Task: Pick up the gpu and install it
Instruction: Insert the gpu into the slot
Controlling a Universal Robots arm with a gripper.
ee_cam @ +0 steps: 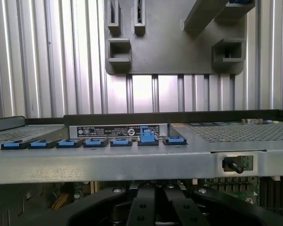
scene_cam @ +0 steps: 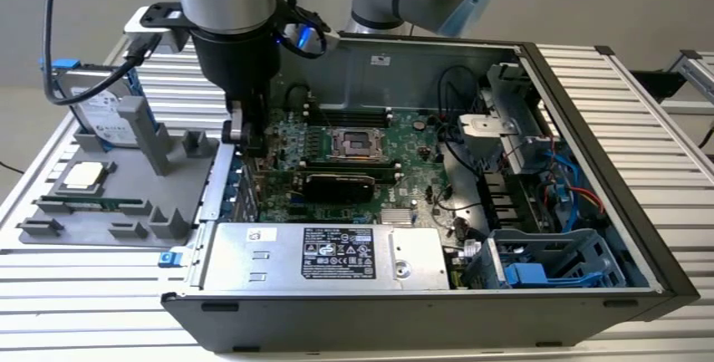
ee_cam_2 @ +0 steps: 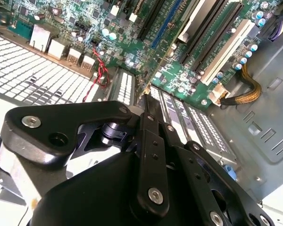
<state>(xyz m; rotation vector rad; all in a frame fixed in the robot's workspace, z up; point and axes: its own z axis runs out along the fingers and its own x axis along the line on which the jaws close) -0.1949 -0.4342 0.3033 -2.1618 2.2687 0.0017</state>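
Hovering inside the open computer case (scene_cam: 580, 170) near its rear wall, the claw (ee_cam_2: 146, 101) stands clenched and empty; the gpu (scene_cam: 346, 185) sits seated on the motherboard (scene_cam: 419, 140).

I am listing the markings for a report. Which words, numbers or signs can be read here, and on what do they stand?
None can be read.
Power supply label: print and symbols, too small to read.
White sticker beside it: too small to read.
Hard drive label: blurred.
Case rear label: white print on black, too small to read.
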